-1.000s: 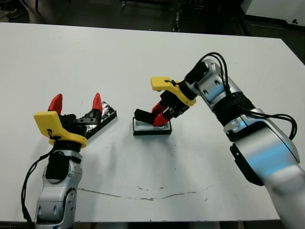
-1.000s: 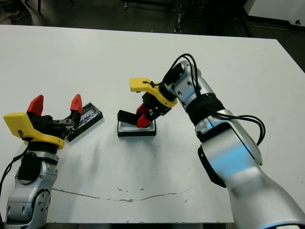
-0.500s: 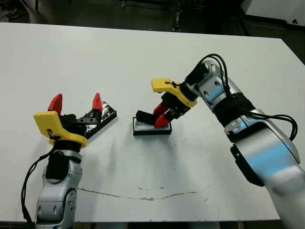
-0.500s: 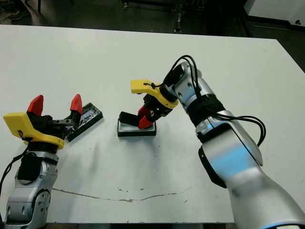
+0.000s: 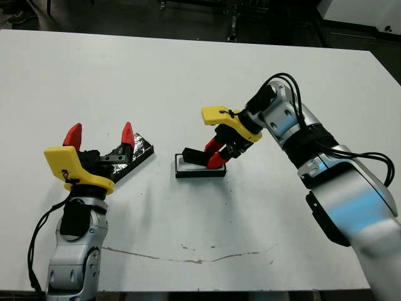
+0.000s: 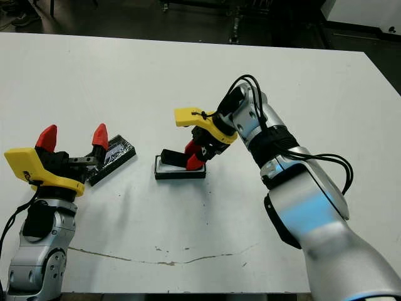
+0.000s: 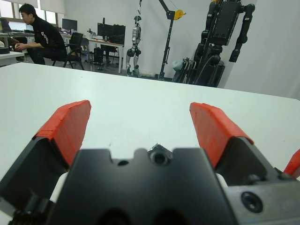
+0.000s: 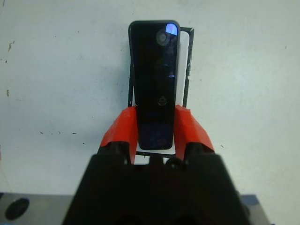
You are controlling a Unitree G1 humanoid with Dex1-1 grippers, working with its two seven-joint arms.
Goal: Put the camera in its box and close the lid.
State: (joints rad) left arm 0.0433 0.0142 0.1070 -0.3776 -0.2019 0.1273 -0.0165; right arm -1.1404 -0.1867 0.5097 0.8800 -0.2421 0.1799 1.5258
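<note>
- We are gripping the camera point(image 8: 154, 84) in our right gripper point(image 5: 214, 154), jaws pinching its near end, its long axis running along the box point(image 5: 200, 170) just beneath.
- Our left gripper point(image 5: 100, 135) is waiting wide open and empty beside the lid point(image 5: 133, 157).

White wall point(image 7: 262, 42); desks with monitors point(image 7: 110, 30); seated person point(image 7: 40, 37).

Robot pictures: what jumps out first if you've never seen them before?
First, the right gripper with red-tipped fingers near the table's middle, pinching a narrow flat black camera over a small black-rimmed, white-lined box. Next, off to the robot's left, the left gripper with its fingers spread wide and holding nothing. Just beyond it a glossy, crinkly black lid lies flat on the white table.
</note>
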